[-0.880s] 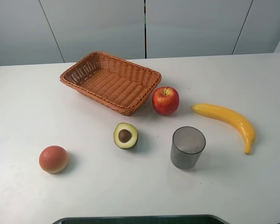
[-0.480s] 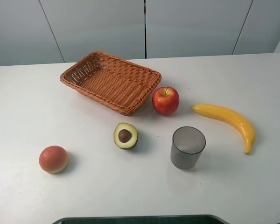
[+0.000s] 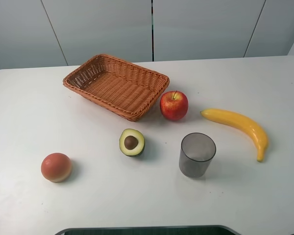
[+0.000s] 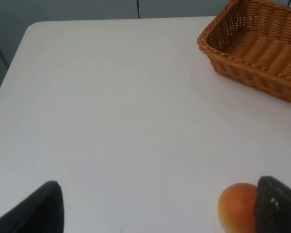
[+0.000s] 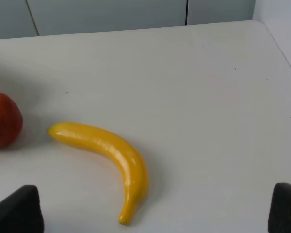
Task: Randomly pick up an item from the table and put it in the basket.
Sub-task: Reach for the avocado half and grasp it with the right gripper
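- We saw the white table point(image 3: 34, 98) stretch from its rounded far-left corner across the whole high view, with a dark strip along its near edge.
- In the left wrist view, the left gripper point(image 4: 160, 208) hung over plain white surface, its jaws spread wide apart and gripping nothing.
- The orange-red round fruit point(image 3: 56, 167) sat toward the front left, well apart from the other objects, with broad tabletop on every side.
- The basket point(image 3: 118, 88) stood left of centre toward the far edge, set at a slant, a wide white margin between it and the table's left edge.
- The item, a halved avocado point(image 3: 132, 142), lay cut face up near the middle, in front of the basket and apart from it, with open surface all around.
- The red apple point(image 3: 174, 105) stood stem up just beside the basket's right side; we could not tell whether they touched.
- The grey cup point(image 3: 197, 154) stood upright in front of the apple, near the avocado but apart from it.
- The banana point(image 3: 240, 125) curved toward the near edge, well inside the table's right edge.
- The right gripper point(image 5: 150, 211) hung near the banana, its jaws likewise wide apart.
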### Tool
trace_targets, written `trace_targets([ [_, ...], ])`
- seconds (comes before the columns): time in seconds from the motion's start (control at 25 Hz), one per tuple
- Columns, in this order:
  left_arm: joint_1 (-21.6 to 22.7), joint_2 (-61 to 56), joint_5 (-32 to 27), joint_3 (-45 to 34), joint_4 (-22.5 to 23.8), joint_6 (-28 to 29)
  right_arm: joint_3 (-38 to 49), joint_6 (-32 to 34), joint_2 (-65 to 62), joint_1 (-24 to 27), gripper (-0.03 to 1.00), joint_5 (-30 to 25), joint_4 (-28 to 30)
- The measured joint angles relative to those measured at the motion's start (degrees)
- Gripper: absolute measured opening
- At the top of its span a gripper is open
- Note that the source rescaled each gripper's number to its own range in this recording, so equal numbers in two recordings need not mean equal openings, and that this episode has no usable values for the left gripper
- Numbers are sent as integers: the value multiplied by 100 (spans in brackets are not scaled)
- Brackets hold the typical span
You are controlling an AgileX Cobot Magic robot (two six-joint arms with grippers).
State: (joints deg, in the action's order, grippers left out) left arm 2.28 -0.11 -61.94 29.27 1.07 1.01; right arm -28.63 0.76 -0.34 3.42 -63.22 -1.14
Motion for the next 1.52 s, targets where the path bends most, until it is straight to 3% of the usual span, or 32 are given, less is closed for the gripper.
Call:
trace_targets([
  [0.28, 0, 0, 0, 0, 0, 0, -142, 0, 156, 0, 99, -186, -26],
  [0.72, 0, 0, 0, 0, 0, 0, -1864, 0, 3655, -72, 99, -382, -544],
  [0.84, 0, 0, 0, 0, 0, 0, -2234, 26, 4642, -700, 99, -208, -512],
  [0.96, 0, 0, 0, 0, 0, 0, -2591, 244, 5561, -1818, 99, 197, -191],
  [1.08, 0, 0, 0, 0, 0, 0, -2964, 466, 6389, -2586, 99, 444, -73],
  [1.52, 0, 0, 0, 0, 0, 10, -3904, 2095, 8934, -4248, 99, 754, 4],
])
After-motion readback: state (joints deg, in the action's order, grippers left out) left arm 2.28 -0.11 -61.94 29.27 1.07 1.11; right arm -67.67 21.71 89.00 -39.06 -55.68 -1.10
